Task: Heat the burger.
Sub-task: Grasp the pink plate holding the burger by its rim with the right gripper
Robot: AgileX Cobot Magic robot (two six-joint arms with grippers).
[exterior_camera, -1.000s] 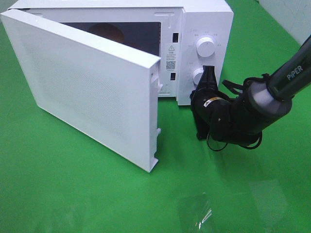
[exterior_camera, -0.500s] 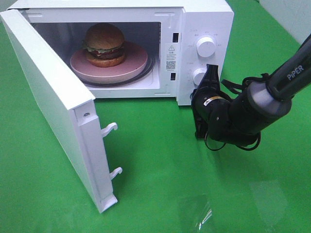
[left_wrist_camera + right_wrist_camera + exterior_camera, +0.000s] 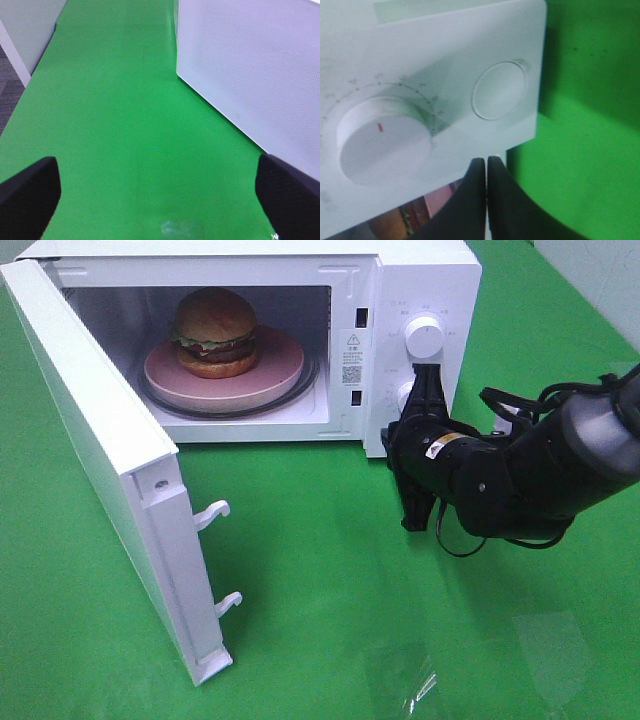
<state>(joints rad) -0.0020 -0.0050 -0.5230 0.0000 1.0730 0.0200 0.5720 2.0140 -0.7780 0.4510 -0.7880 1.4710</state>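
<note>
Right gripper (image 3: 425, 380) pinched shut, empty; left gripper (image 3: 160, 192) wide, empty. I leave the door (image 3: 100, 440) wide open and go to the dials.

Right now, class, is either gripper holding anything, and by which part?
Nothing is held: the right gripper is shut empty near the microwave dials, the left gripper open above green cloth.

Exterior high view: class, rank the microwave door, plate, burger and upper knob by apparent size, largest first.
1. microwave door
2. plate
3. burger
4. upper knob
The door swings out nearest the camera, which enlarges it, yet the order stays plain.
</note>
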